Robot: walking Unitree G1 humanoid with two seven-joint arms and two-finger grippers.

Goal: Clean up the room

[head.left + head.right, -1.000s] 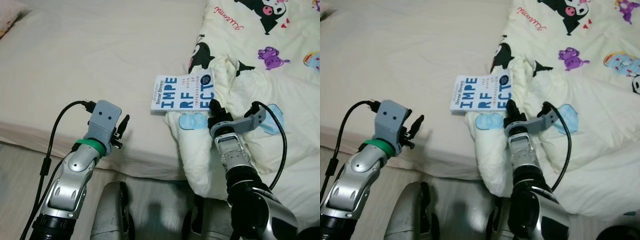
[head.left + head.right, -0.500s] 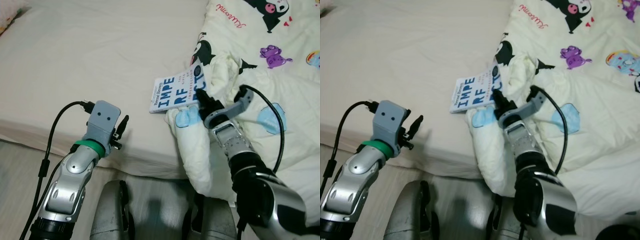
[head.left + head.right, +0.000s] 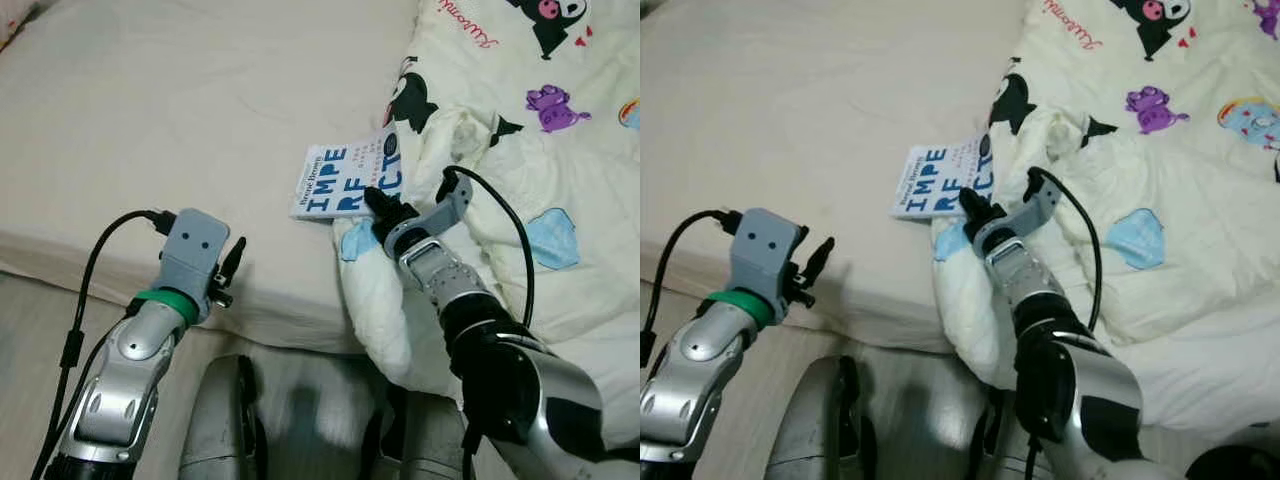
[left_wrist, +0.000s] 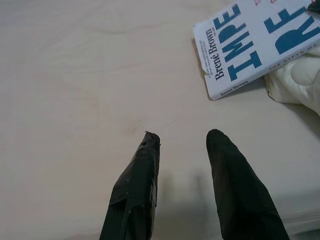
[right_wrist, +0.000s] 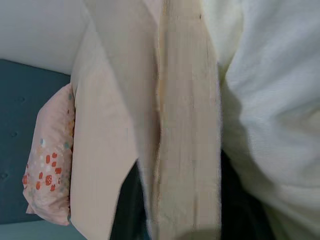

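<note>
A white book [image 3: 345,180] with big blue letters lies on the bed sheet [image 3: 200,100], its right side raised against the cartoon-print quilt [image 3: 560,150]. My right gripper [image 3: 376,203] is shut on the book's near right edge. In the right wrist view the cream page edge [image 5: 187,125] runs between the two black fingers [image 5: 240,200]. My left gripper [image 3: 235,262] hovers open over the sheet near the bed's front edge, left of the book [image 4: 255,45] and apart from it, its fingers [image 4: 145,170] spread with nothing between them.
The crumpled quilt covers the bed's right half and hangs over the front edge [image 3: 380,320]. A pink patterned pillow [image 5: 47,165] leans against a dark blue headboard [image 5: 20,125]. Pale floor [image 3: 30,330] lies below the mattress at the left.
My right gripper has moved left along the bed with the book, and the book's right side has tipped up. The left arm has dropped slightly toward the bed's edge.
</note>
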